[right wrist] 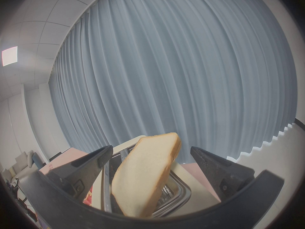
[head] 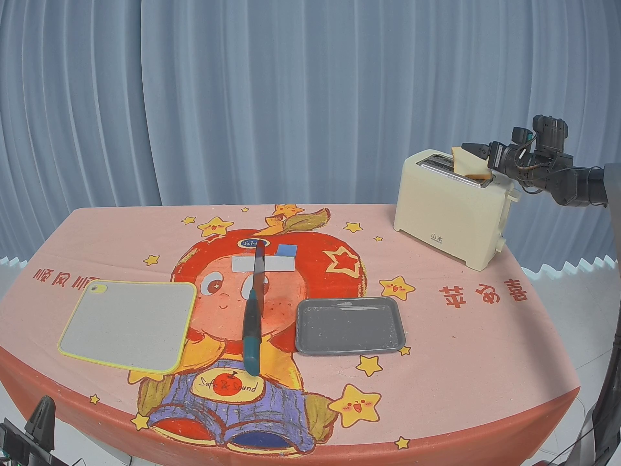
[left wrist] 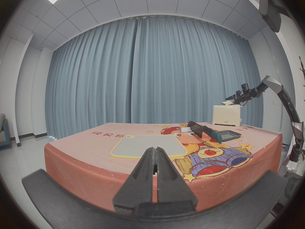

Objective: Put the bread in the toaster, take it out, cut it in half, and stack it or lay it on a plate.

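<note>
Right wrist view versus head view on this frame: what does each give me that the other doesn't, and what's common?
Right wrist view: the right gripper is open, with one finger on each side of the bread and clear of it. The slice leans tilted in the slot. Head view: the cutting board, the grey tray and the knife lying between them. Both: bread, toaster and right gripper at the toaster's top.

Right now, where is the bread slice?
Head view, far right: the bread slice leans tilted in a slot of the cream toaster, inside the open right claw.
</note>
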Robot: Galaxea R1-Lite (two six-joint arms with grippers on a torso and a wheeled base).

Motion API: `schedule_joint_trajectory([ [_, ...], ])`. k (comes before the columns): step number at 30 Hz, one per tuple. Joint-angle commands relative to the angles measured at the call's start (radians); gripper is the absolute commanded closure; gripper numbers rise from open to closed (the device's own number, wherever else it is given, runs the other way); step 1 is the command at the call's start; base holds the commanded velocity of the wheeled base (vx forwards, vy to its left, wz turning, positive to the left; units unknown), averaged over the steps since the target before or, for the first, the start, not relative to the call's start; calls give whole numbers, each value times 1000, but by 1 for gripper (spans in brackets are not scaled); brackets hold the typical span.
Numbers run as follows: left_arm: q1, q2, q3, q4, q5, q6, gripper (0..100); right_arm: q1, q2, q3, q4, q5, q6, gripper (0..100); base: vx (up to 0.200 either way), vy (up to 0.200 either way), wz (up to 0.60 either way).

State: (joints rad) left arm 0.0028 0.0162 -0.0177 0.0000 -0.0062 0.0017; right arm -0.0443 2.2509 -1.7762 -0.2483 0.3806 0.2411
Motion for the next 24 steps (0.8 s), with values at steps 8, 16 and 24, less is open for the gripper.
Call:
schedule_joint_trajectory([
  [8, 0, -16, 18, -2, 0, 0, 100, 4, 33, -32, 1, 0, 0, 0, 0, 0, 0],
  [16, 0, -16, 18, 0, 0, 0, 100, 6, 42, -100, 112, 1, 0, 100, 0, 0, 0],
  [24, 0, -16, 18, 0, 0, 0, 100, 24, 32, -88, 109, 7, 0, 100, 0, 0, 0],
])
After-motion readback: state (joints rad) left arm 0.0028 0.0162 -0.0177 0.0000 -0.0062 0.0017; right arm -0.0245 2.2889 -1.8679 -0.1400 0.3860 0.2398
